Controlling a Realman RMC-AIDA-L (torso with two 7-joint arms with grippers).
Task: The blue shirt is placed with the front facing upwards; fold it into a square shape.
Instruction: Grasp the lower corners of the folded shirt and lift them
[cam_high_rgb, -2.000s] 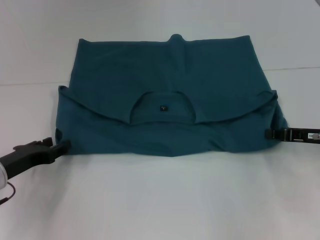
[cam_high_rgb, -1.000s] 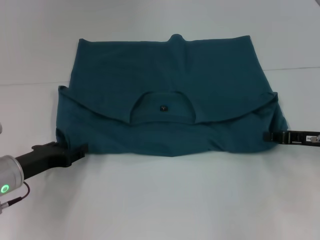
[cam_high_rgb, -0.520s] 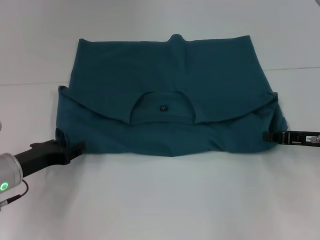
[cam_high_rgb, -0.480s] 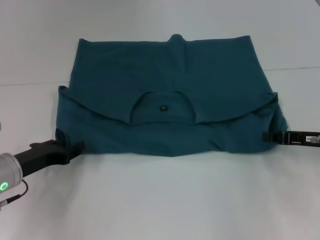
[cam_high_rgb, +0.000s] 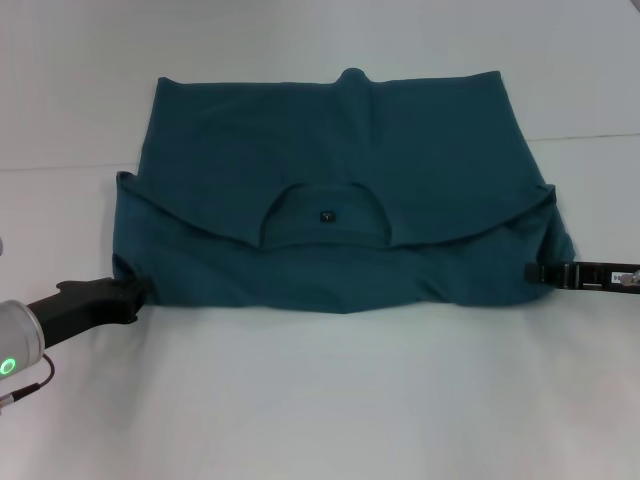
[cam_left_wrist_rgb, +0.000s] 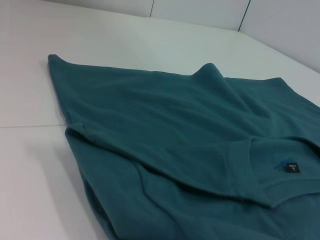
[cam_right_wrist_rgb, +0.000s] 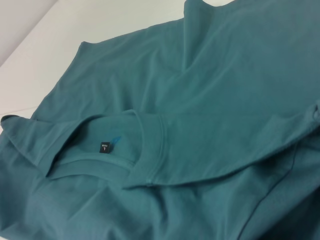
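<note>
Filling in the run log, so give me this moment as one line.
blue shirt: folded across, neck label up | left gripper: at near-left corner | right gripper: at near-right corner | table: white

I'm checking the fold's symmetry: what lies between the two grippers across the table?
In the head view, only the blue shirt spans between the left gripper and right gripper, its neck label near the middle.

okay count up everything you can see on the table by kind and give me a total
Shirts: 1, the blue shirt, partly folded
Neck labels: 1, the dark label inside the collar
Grippers: 2, the left gripper and the right gripper, at the shirt's near corners
Total: 4
</note>
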